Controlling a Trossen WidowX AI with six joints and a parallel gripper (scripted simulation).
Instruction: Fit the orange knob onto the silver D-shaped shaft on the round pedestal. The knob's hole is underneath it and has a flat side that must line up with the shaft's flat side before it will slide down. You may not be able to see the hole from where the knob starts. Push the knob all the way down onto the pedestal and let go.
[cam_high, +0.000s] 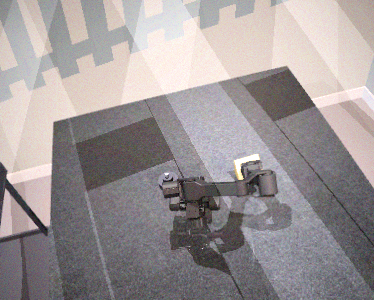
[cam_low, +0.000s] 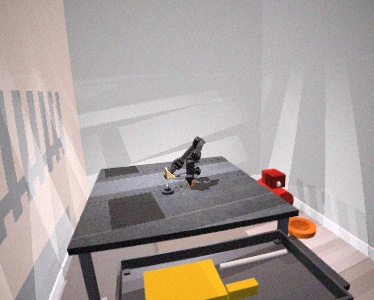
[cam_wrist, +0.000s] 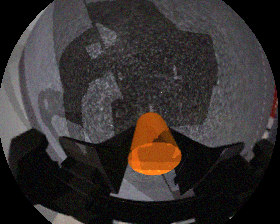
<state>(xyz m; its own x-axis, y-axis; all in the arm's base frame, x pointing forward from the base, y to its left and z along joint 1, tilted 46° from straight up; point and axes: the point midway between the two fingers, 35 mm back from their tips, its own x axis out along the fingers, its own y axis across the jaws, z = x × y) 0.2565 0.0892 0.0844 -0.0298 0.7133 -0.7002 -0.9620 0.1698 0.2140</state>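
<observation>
The orange knob (cam_low: 191, 183) (cam_wrist: 154, 145) is between the two black fingers of my gripper (cam_low: 190, 184) (cam_wrist: 150, 130), which is shut on it. The knob's underside is hidden, and I cannot tell whether it touches the table. In the top view the arm hides the knob. The round pedestal (cam_high: 163, 180) (cam_low: 167, 191) stands on the table to the left of the gripper in the top and exterior views, with its small pale shaft (cam_high: 167, 175) (cam_low: 168, 186) upright on it. The pedestal does not show in the wrist view, and the shaft's flat side is too small to make out.
The dark table (cam_high: 125, 240) (cam_low: 200, 215) carries the arm (cam_high: 220, 188) (cam_low: 187, 154). A pale yellow piece (cam_high: 238, 169) (cam_low: 169, 174) is beside the arm's base. A tray with a yellow block (cam_low: 185, 280), an orange ring and a red object (cam_low: 273, 177) are beyond the table's edges.
</observation>
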